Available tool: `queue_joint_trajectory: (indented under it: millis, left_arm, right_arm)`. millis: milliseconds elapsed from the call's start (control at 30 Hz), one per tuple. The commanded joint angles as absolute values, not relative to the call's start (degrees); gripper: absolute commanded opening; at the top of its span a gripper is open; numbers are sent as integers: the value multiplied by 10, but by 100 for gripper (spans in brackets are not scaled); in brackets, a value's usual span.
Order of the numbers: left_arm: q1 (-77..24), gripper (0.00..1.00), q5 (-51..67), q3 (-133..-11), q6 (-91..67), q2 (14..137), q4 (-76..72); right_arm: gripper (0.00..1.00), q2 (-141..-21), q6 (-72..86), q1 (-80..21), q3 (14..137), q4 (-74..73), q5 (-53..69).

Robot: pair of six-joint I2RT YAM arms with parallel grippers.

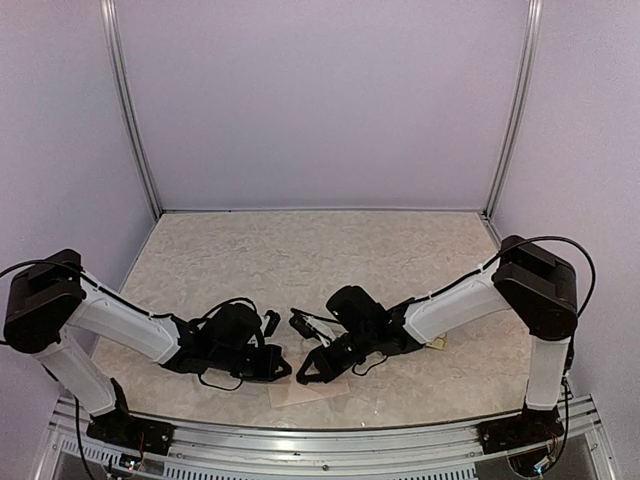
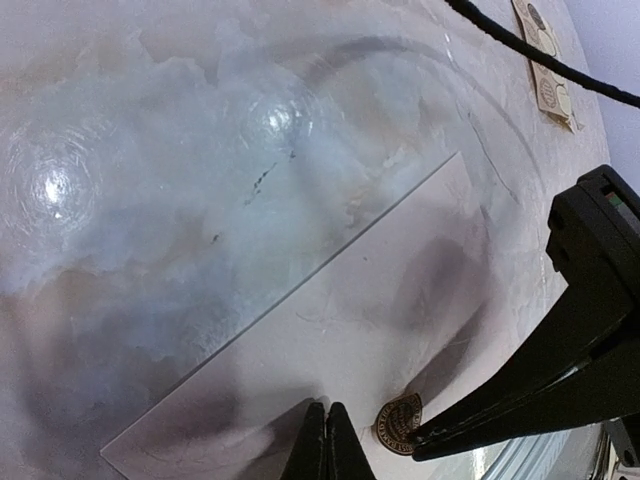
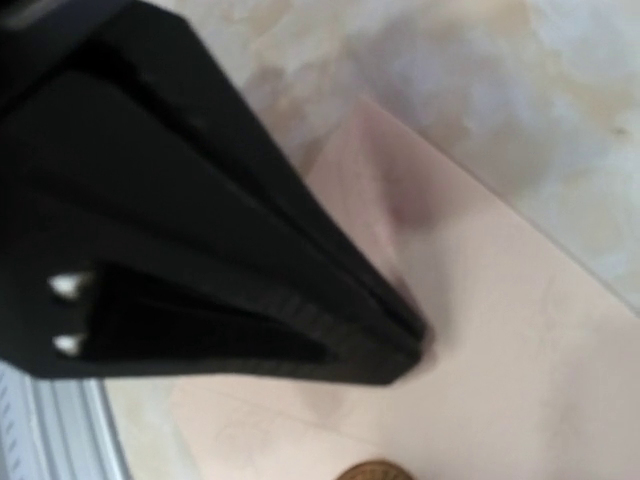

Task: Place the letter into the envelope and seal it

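The pale pink envelope (image 2: 330,330) lies flat on the marbled table (image 1: 300,260), near its front edge (image 1: 312,392). My left gripper (image 2: 327,425) is shut, its tips resting on the envelope's near part. A round brown sticker (image 2: 400,423) sits on the envelope just right of those tips. My right gripper (image 3: 415,345) is shut too, with nothing between its fingers, and presses down on the envelope (image 3: 510,340) next to the sticker (image 3: 375,470). From above, both grippers, the left gripper (image 1: 286,372) and the right gripper (image 1: 304,378), meet at the front centre. The letter is not in view.
A tan sheet of round stickers (image 2: 545,60) lies on the table beyond the envelope, by the right arm (image 1: 437,343). A black cable (image 2: 540,55) crosses in front of it. The metal rail (image 1: 330,440) borders the table's near edge, and pale walls close in the back and sides.
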State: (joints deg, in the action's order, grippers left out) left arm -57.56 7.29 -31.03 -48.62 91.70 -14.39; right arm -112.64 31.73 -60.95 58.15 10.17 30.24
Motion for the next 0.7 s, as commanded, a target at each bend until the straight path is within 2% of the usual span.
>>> queue_joint_trajectory:
  millis: [0, 467, 667]
  left_arm:
    - [-572, 0, 69, -296, -490, 930, -131]
    - [-571, 0, 65, -300, -495, 926, -121]
    - [-571, 0, 63, -298, -492, 930, -121]
  right_arm:
    - [0, -1149, 322, -606, 598, 96, 306]
    - [0, -1182, 321, -606, 609, 76, 323]
    - [0, -1173, 362, -595, 595, 70, 287]
